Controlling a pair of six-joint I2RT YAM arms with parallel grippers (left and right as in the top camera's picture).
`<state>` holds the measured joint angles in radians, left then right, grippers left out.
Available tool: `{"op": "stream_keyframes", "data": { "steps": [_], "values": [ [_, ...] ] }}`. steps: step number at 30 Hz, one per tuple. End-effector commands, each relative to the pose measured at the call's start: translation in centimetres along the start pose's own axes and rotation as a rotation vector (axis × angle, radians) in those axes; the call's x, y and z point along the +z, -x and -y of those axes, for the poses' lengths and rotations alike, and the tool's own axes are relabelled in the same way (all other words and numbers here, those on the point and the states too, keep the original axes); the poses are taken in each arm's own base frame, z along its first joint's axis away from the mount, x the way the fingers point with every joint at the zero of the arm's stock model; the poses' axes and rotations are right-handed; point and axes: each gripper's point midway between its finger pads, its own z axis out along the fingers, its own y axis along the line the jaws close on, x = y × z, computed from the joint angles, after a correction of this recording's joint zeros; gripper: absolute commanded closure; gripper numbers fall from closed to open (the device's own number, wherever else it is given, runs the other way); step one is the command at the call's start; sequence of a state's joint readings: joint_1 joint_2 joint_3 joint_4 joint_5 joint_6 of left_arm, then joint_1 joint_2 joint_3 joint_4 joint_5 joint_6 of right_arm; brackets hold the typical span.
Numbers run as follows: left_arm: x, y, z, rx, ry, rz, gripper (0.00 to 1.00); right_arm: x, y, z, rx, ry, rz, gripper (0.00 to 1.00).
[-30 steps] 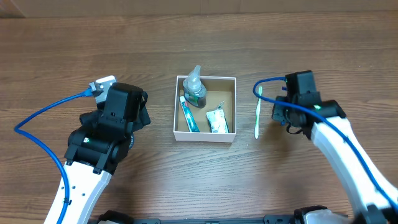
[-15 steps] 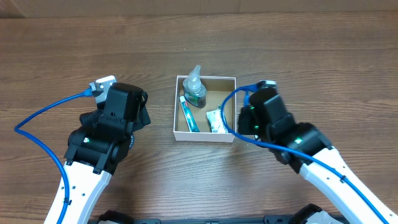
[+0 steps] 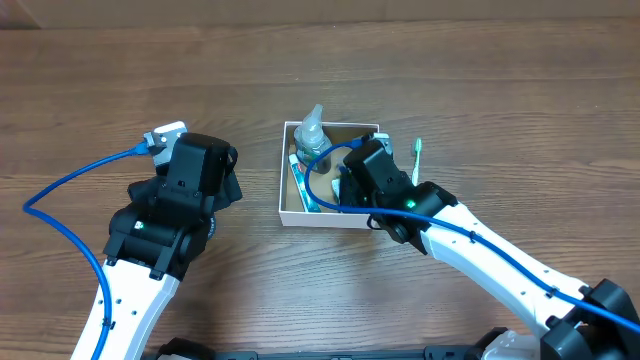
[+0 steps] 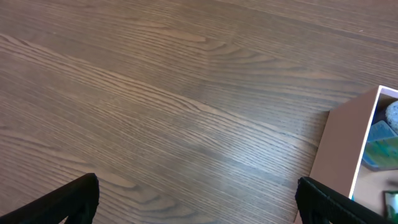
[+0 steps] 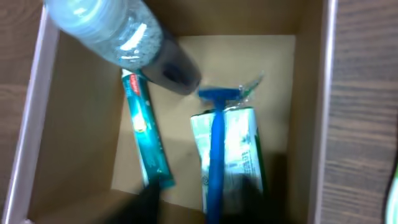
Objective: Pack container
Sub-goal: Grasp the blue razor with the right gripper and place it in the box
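The container (image 3: pixel 288 170), a small white box with a brown inside (image 5: pixel 81 124), holds a clear bottle (image 5: pixel 118 31), a teal toothpaste tube (image 5: pixel 146 134) and a green-white packet (image 5: pixel 239 146). A blue razor (image 5: pixel 216 143) lies lengthwise on the packet. My right gripper (image 5: pixel 202 208) hovers over the box with its blurred fingers apart on either side of the razor's handle, open. My left gripper (image 4: pixel 199 202) is open over bare wood, left of the container's wall (image 4: pixel 342 149).
A green-and-white toothbrush (image 3: pixel 417 152) lies on the table just right of the container, partly behind my right arm (image 3: pixel 470 240). Blue cables loop from both wrists. The wooden table (image 3: pixel 500 80) surrounds the box.
My right arm swung left from beside the toothbrush to above the container, and its jaws have parted. The blue razor now lies on the packet. The left arm has not moved.
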<state>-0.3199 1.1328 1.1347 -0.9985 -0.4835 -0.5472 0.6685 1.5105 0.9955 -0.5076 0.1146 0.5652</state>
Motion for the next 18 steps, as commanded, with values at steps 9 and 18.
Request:
{"op": "stream_keyframes", "data": {
  "steps": [9, 18],
  "values": [
    [-0.2, 0.7, -0.2, -0.002, 0.008, 0.018, 0.00, -9.8, 5.3, -1.3, -0.109, 0.021, 0.154, 0.21],
    [-0.2, 0.6, -0.2, -0.001, 0.009, 0.017, 0.00, -11.3, 4.9, 9.4, -0.012, -0.355, 0.112, 0.00]
  ]
}}
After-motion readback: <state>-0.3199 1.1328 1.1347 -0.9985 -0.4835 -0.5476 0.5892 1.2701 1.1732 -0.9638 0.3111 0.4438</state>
